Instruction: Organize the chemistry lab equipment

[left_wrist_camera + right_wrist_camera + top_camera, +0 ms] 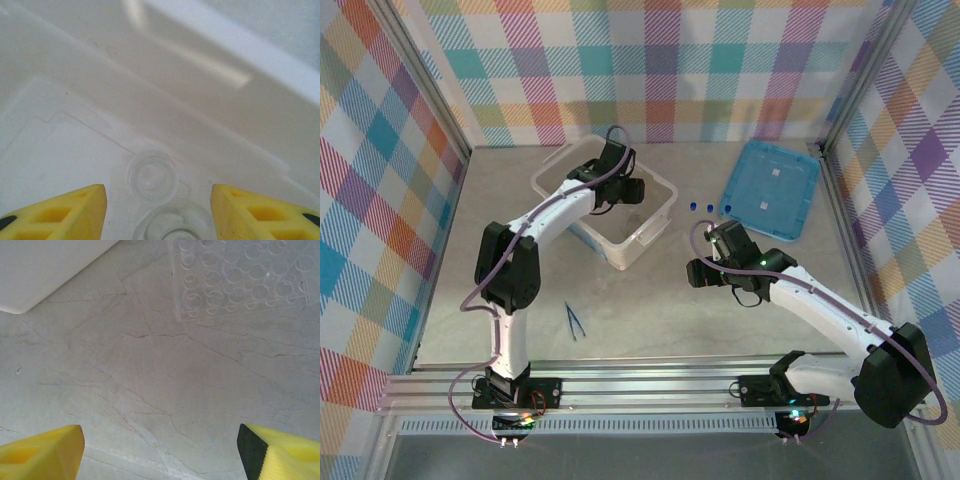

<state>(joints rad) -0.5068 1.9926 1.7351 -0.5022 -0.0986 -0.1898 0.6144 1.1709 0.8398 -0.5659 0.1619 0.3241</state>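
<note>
Tweezers [574,321] lie apart from plastic box [650,226].

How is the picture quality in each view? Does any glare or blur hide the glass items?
Left wrist view: a bright glare streak lies on the wall of the plastic box; the small clear glass vessel is faint and soft-edged. Right wrist view: the table shows sharp veins, the clear rack is readable. Top external view: even light, soft shadows.

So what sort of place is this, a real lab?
Likely a staged robot test booth, not a working lab: two arms on a rail, checked cloth walls, and tweezers, capped tubes, a plastic box, a blue tray and a clear rack on the table.
</note>
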